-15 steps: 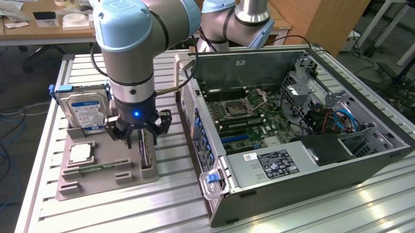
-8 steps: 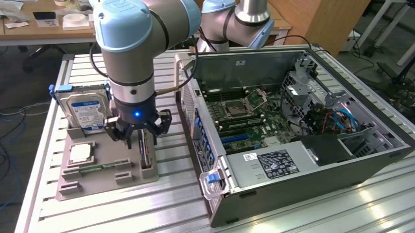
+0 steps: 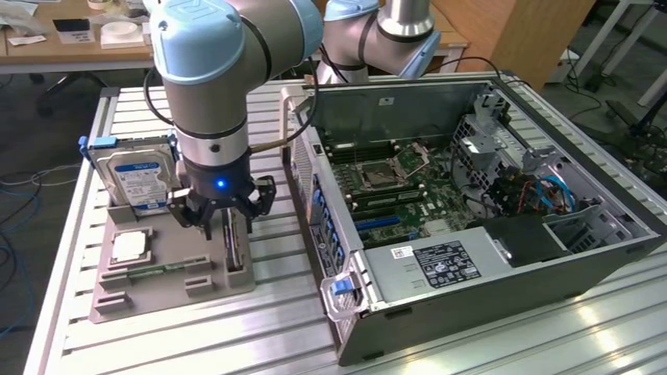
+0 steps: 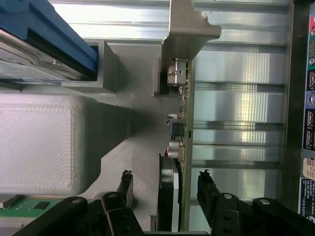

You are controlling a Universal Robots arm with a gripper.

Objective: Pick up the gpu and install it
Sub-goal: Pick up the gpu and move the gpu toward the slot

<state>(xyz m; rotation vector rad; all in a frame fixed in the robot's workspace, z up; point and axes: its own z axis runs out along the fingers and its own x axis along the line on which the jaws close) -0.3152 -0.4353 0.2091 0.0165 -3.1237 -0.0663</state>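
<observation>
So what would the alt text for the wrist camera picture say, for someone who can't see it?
The end effector stands open, one black finger on each side of the gpu, a thin card standing on edge in a grey holder. A blue-edged hard drive stands in the same holder, with a computer case alongside.

Free gaps flanking the gpu

gpu partly hidden behind gripper, hard drive cut off at edge
</observation>
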